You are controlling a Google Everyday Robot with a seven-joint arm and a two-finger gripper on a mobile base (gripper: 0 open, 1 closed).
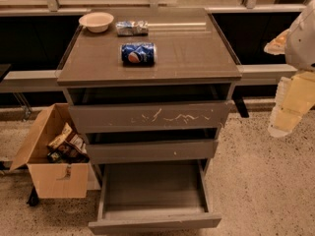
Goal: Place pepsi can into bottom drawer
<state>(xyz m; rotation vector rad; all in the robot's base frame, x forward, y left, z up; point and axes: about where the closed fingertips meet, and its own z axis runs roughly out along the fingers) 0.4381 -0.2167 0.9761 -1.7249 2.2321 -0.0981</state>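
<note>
Speckled floor (266, 181), grey-brown desk (197, 48). Sideways mid-desk, slightly toward left edge: pepsi can (138, 53). Pulled open below, lowest of 3: bottom drawer (152, 221). Beyond right edge: pincer (284, 113), spread.

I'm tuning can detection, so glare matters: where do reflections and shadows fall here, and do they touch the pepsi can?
Camera view: a bright glare streak lies on the cabinet top behind the pepsi can, not on it; the open bottom drawer is evenly lit; gaps above the upper two drawers are dark; the end effector, at the right edge, looks normally exposed.
</note>
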